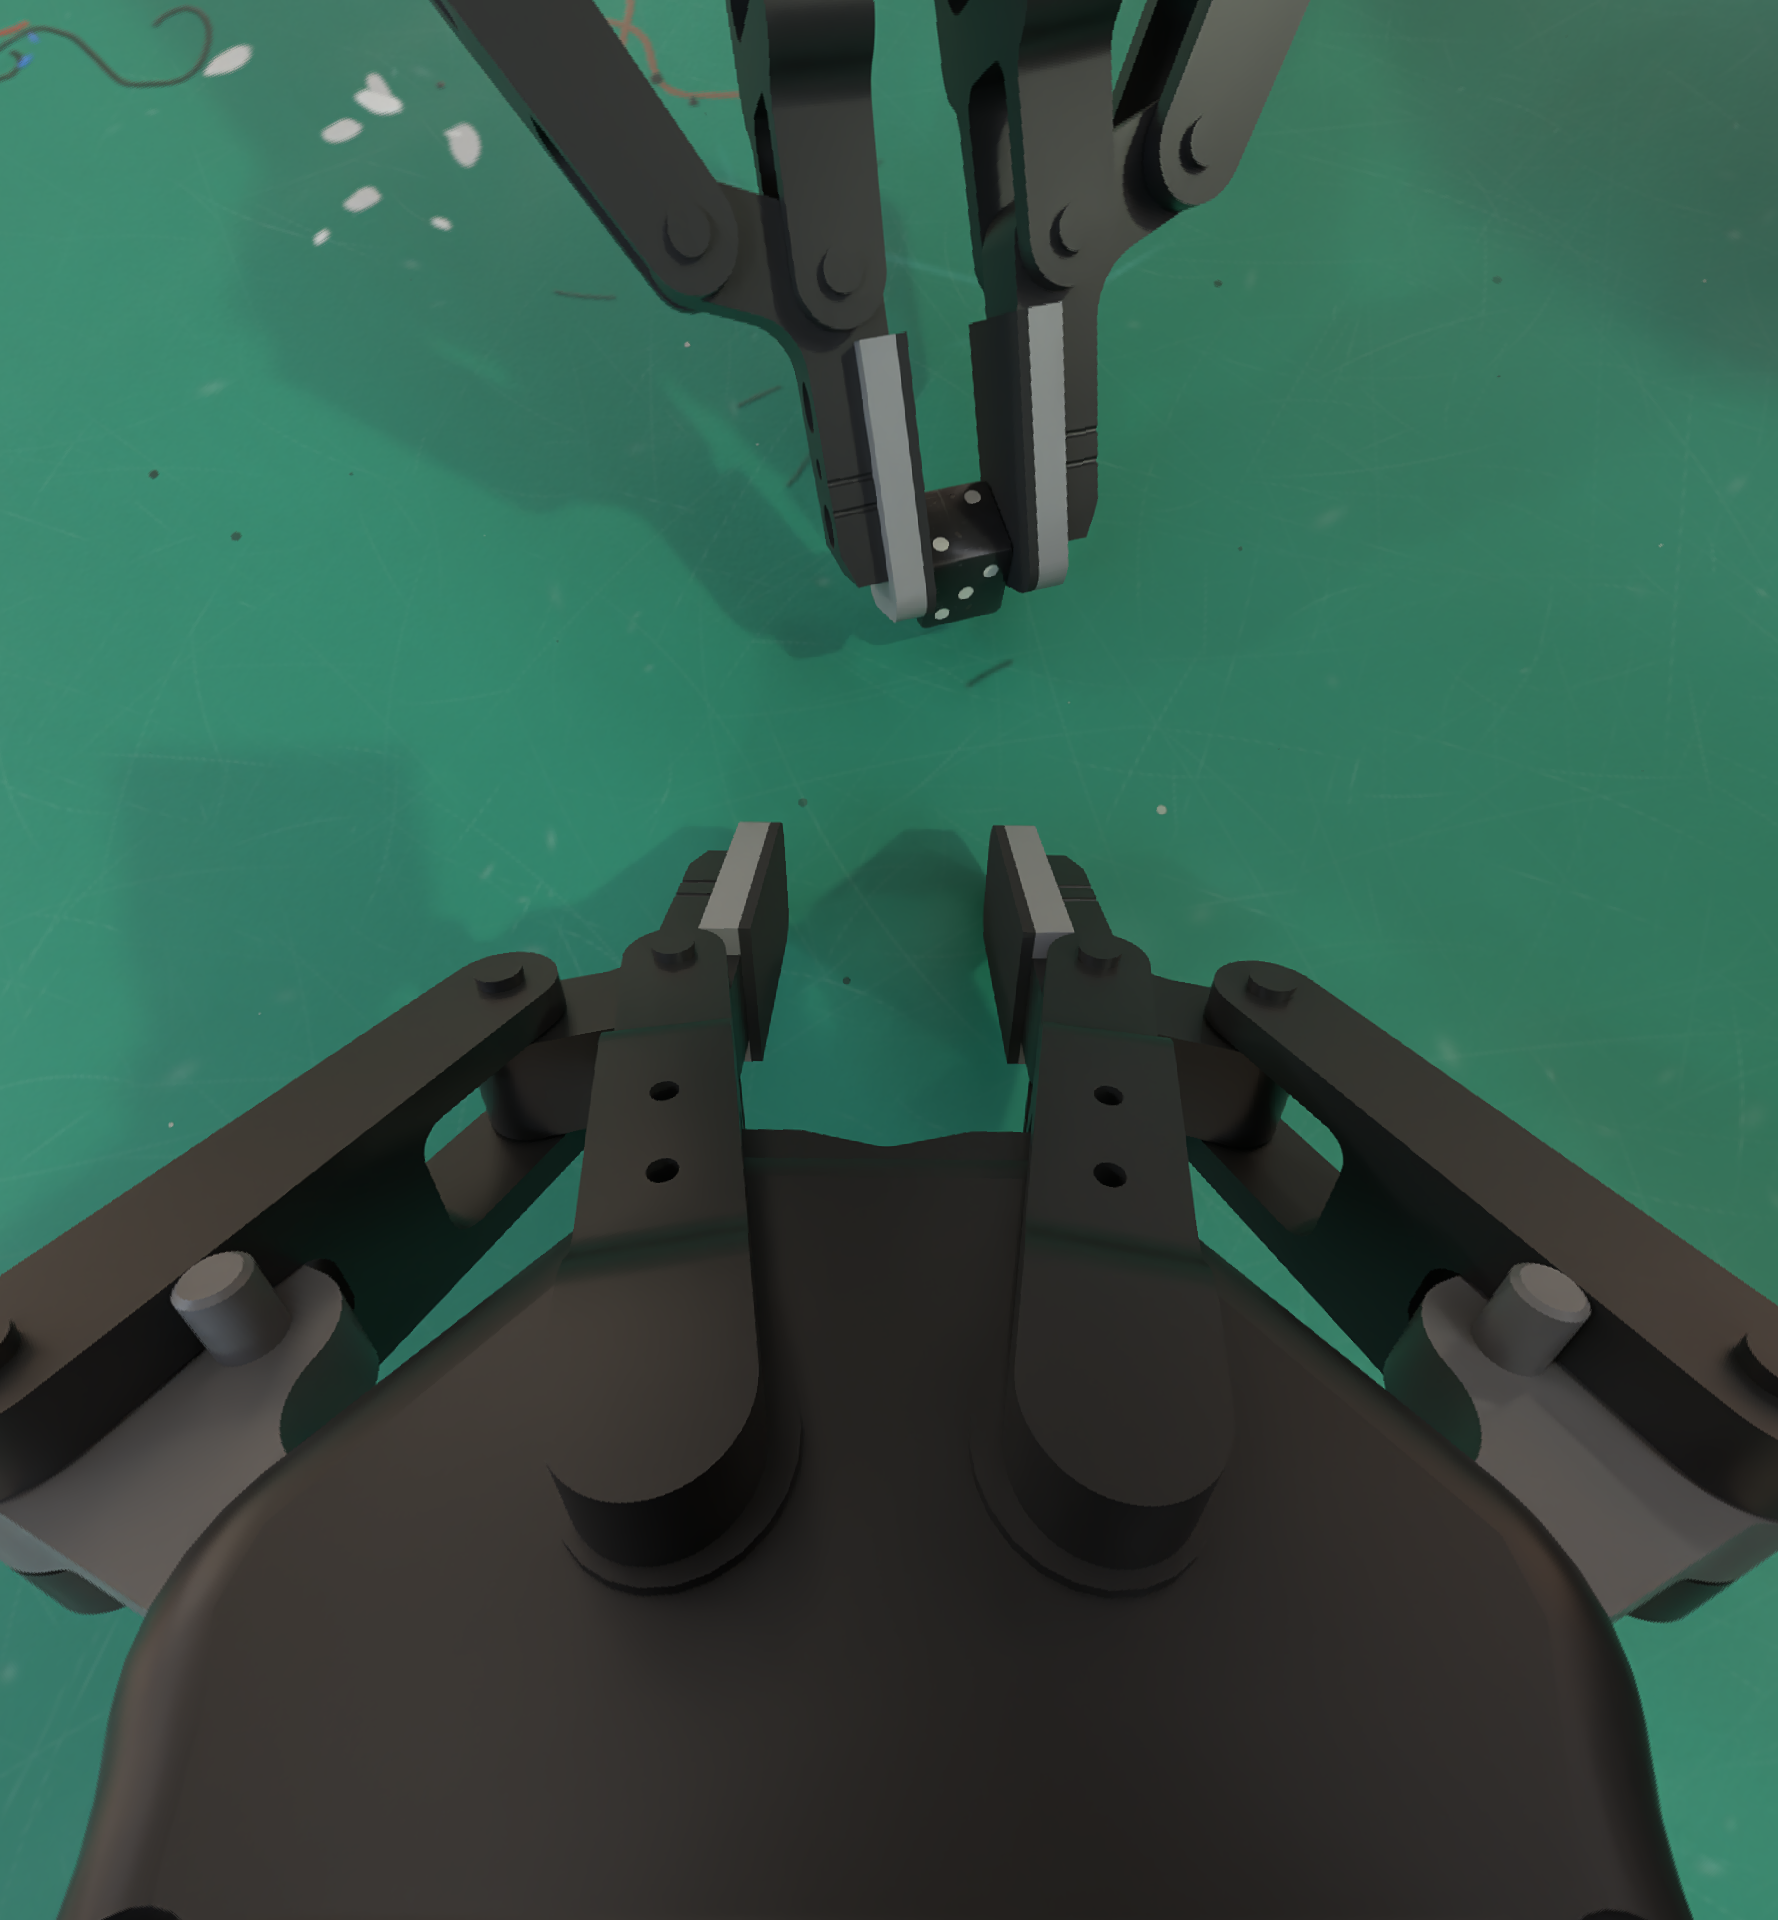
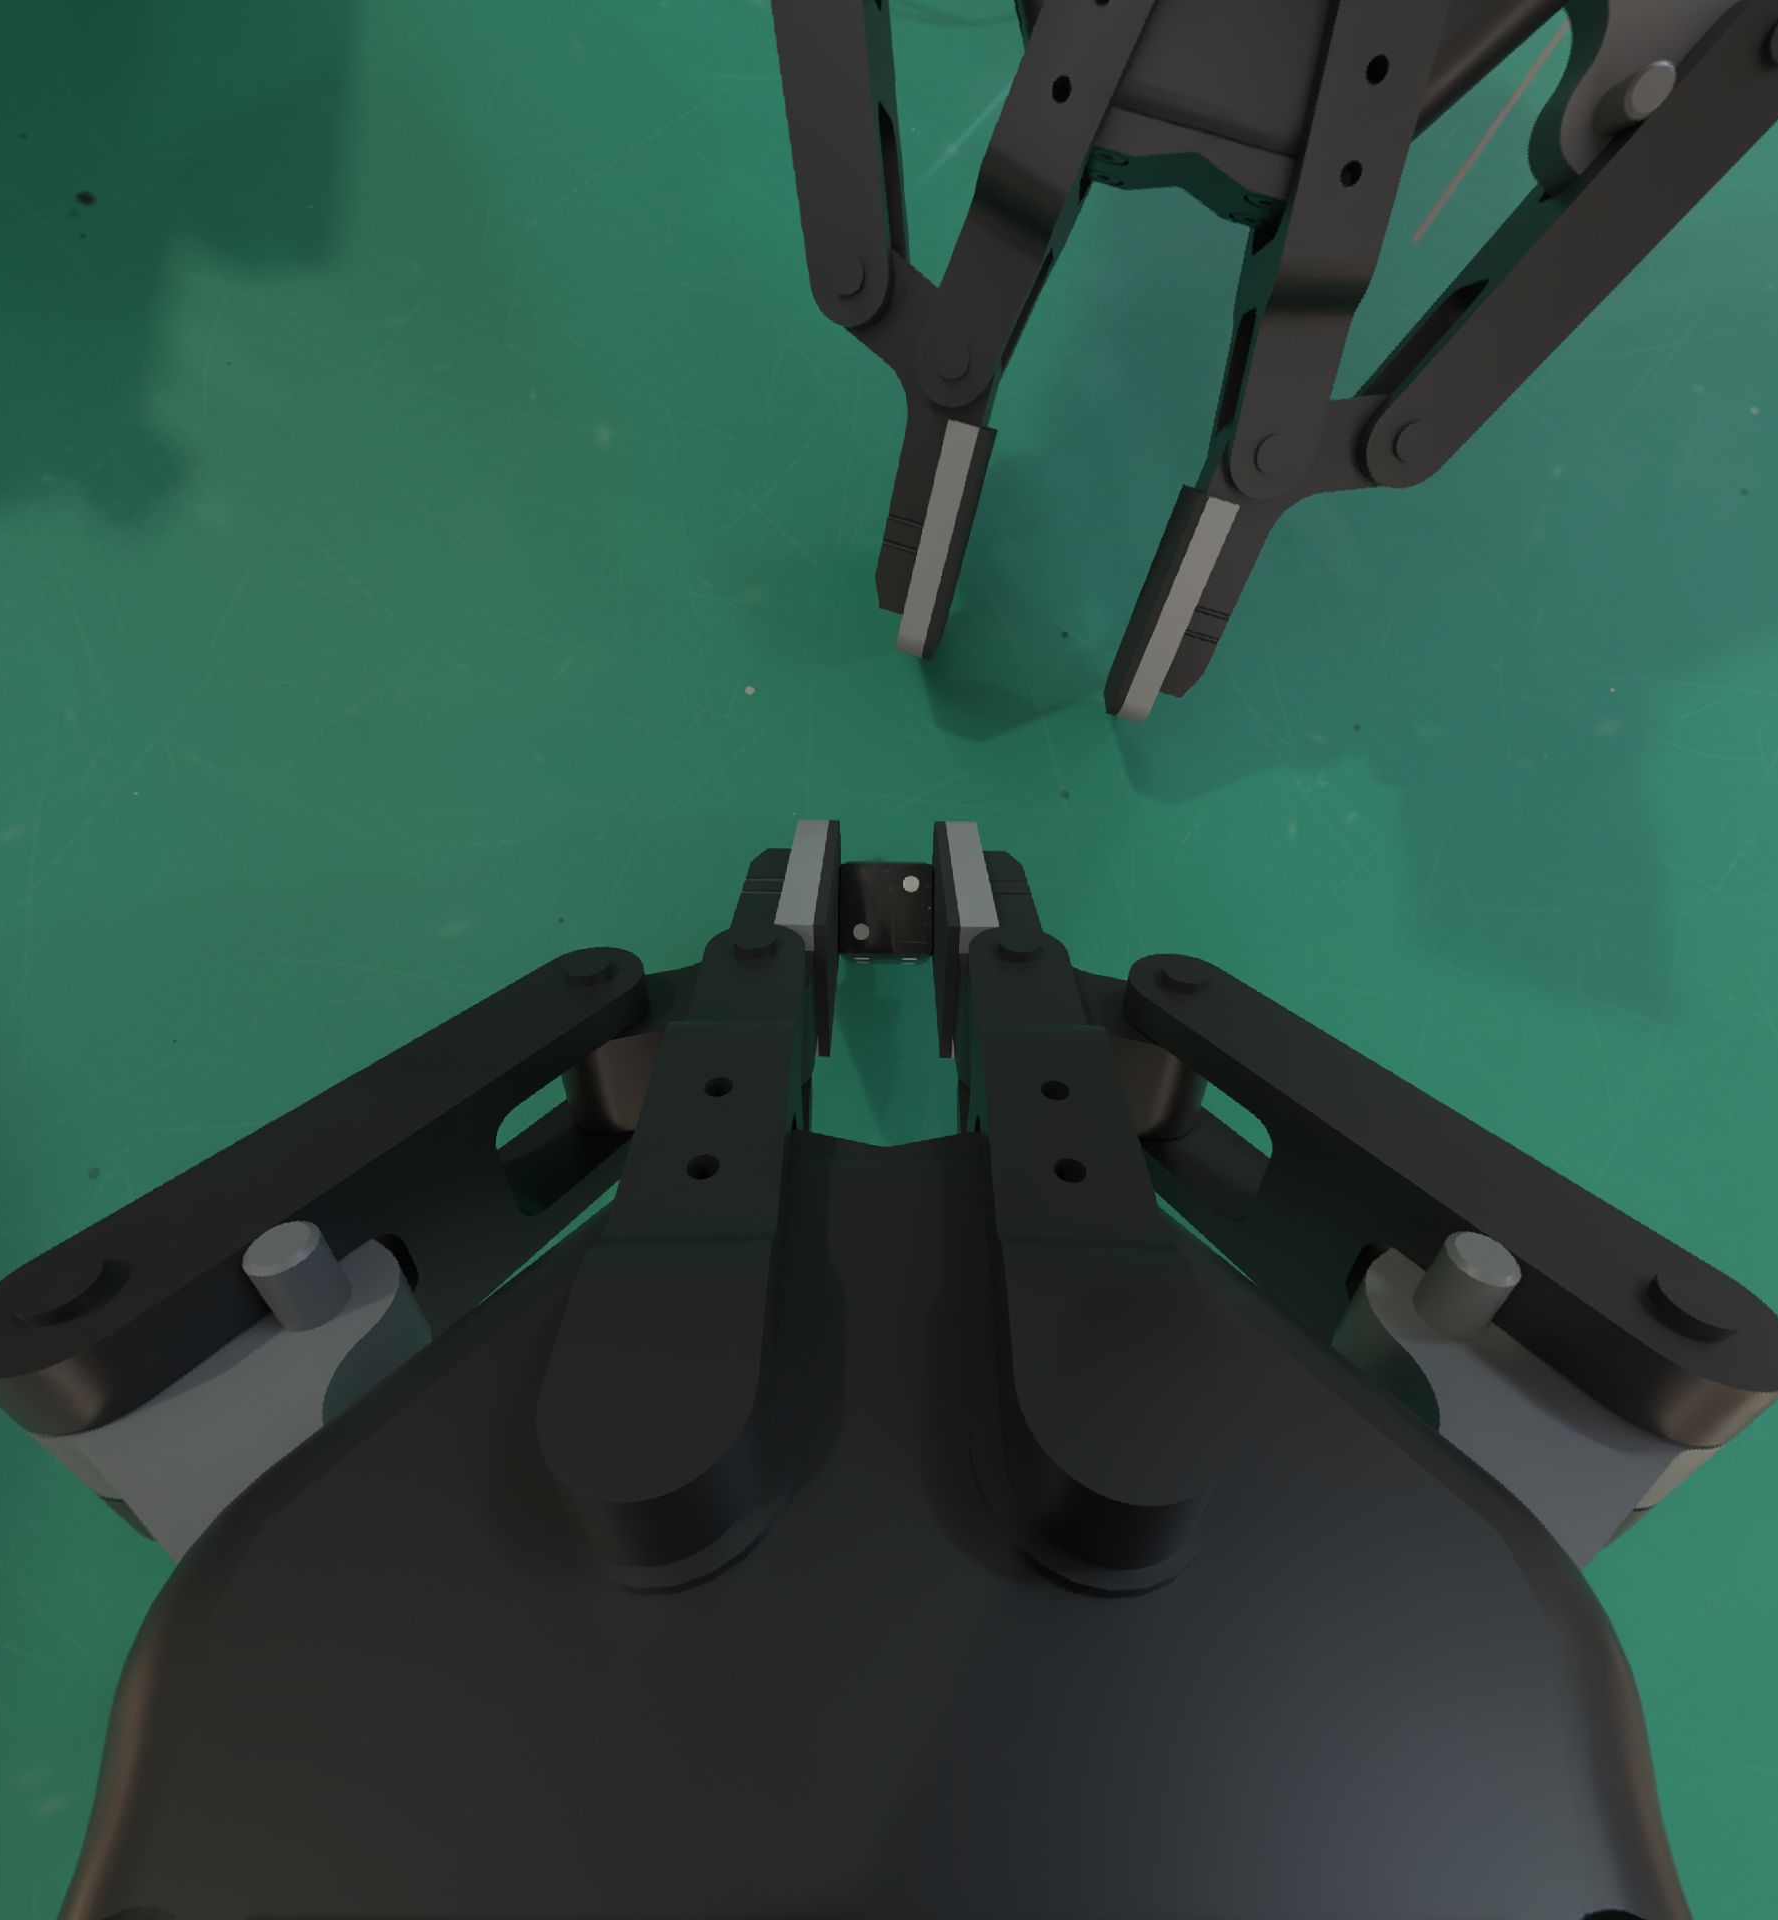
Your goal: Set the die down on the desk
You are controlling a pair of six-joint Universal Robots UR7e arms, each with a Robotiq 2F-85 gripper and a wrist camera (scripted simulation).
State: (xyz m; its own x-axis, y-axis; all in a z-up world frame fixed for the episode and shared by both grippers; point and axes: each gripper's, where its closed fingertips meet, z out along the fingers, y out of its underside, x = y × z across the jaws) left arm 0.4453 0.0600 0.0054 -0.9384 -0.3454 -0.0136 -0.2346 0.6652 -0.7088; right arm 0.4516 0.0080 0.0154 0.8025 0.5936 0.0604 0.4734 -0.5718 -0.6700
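The scuffed green desk (image 1: pixel 345 727) lay beneath both arms. The right hand (image 2: pixel 886 904) pinched the black die (image 2: pixel 886 909) between its pads, seemingly just above the surface. The left hand (image 1: pixel 887 914) hovered near it, fingers parted and empty.

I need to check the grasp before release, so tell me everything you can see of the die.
The die is a small black cube with white pips and slightly rounded edges, glossy like hard plastic. It sits clamped between the two grey pads of the right gripper, near the fingertips, squarely held. The right wrist view shows a two-pip face; the left wrist view shows further faces. It is low over the green desk; contact with the desk cannot be told. Nothing else touches it.
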